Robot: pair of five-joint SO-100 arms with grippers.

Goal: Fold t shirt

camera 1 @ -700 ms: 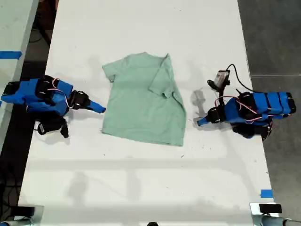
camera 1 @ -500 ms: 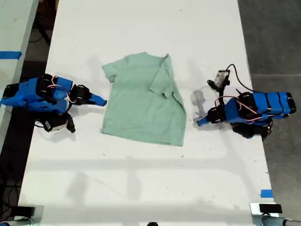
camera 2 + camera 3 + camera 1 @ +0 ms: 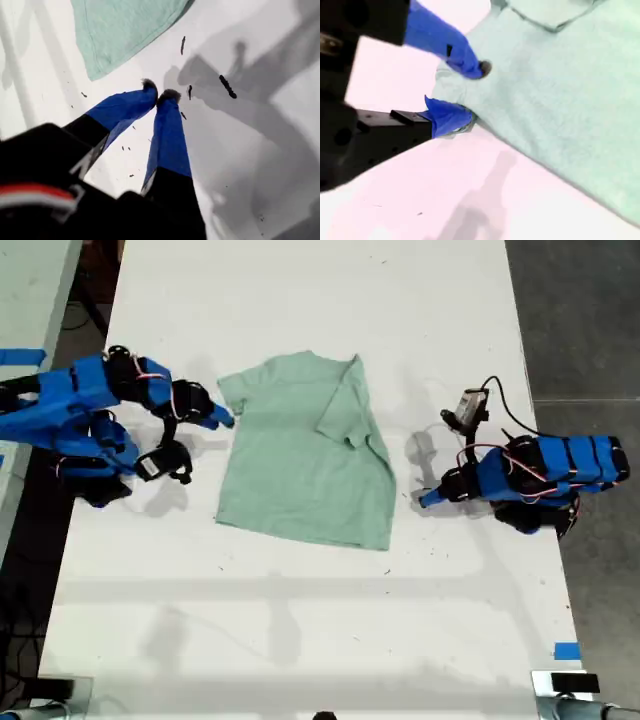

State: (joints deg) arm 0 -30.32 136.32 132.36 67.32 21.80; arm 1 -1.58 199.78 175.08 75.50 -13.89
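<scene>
Lying flat in the middle of the white table, the t shirt has its collar toward the far side and its hem toward the near side. The sleeve on the exterior view's right is folded in over the body, which suggests one side is done. The sleeve on the exterior view's left sticks out, unfolded.

That likely explains where the second gripper is. It sits at the outer sleeve on the exterior view's left, with its jaws spread and the cloth edge lying between them in the second wrist view. It looks poised to pinch, not yet clamped.

The first gripper waits on the exterior view's right, near the shirt's near hem corner but apart from it. Its tips are pressed together on nothing over bare table in the first wrist view. This is probably a parked pose that keeps clear of the fold.

By count there is one shirt and two blue arms, each with one gripper. One sleeve is folded in and one is spread.
</scene>
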